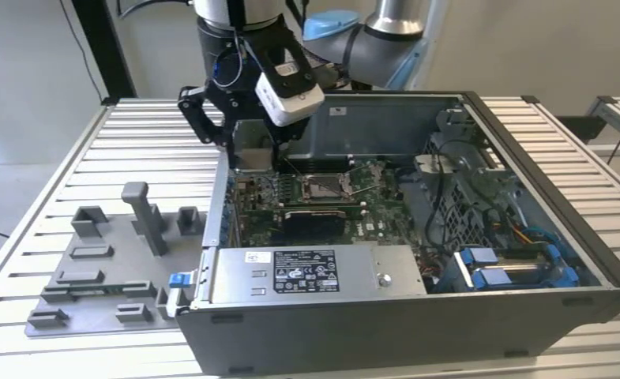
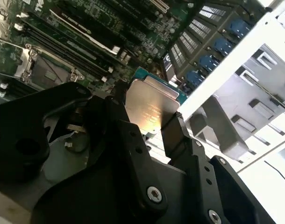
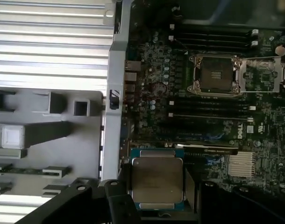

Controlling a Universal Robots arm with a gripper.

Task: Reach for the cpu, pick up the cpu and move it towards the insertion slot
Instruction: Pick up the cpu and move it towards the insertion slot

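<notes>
Slatted metal tabletop (image 1: 88, 142) carries an open desktop computer case (image 1: 542, 268) with its green motherboard (image 3: 152, 79) exposed, and a grey plastic fixture block (image 1: 99, 268) lies alongside. The gripper (image 3: 156, 186) has its black fingers (image 3: 191, 186) set narrow, clamping the cpu (image 3: 156, 179) flat between them by two opposite edges, while the insertion slot (image 3: 216, 74) lies well beyond the fingertips. Thin, light and stiff, the chip likely has a slick metal face and a delicate underside, so this edge hold looks right.
</notes>
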